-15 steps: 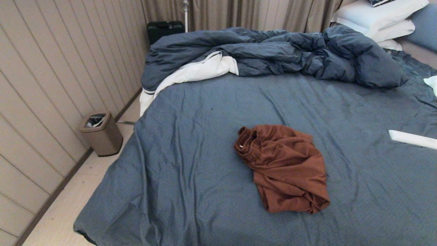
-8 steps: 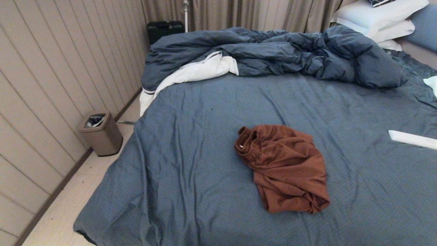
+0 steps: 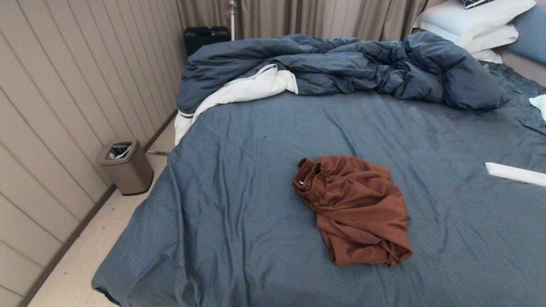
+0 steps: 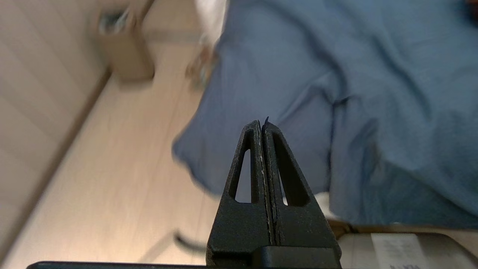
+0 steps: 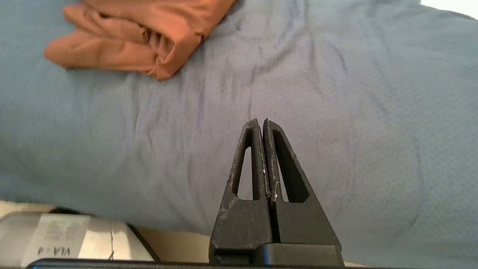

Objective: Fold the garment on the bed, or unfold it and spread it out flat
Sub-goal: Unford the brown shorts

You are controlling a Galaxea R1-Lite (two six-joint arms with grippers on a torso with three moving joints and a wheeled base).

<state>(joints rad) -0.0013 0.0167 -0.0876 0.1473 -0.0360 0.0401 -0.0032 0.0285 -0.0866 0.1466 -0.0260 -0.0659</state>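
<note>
Rust-brown shorts [image 3: 356, 209]: crumpled heap, centre-right of slate-blue bed sheet [image 3: 239, 179]. Left gripper [image 4: 262, 125]: fingers pressed together, empty, off near-left bed corner. Right gripper [image 5: 261, 124]: fingers together, empty, near edge.

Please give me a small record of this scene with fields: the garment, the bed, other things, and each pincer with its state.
garment: rust-brown shorts, crumpled in a heap on the sheet, waistband toward the duvet, not spread flat
bed: slate-blue wrinkled sheet
duvet: dark blue duvet rumpled at the far side, white lining showing
pillows: white pillows at far right
floor: bin beside the bed by the wall
left pincer: shut, empty, near the bed's corner
right pincer: shut, empty, over bare sheet, apart from the shorts
</note>
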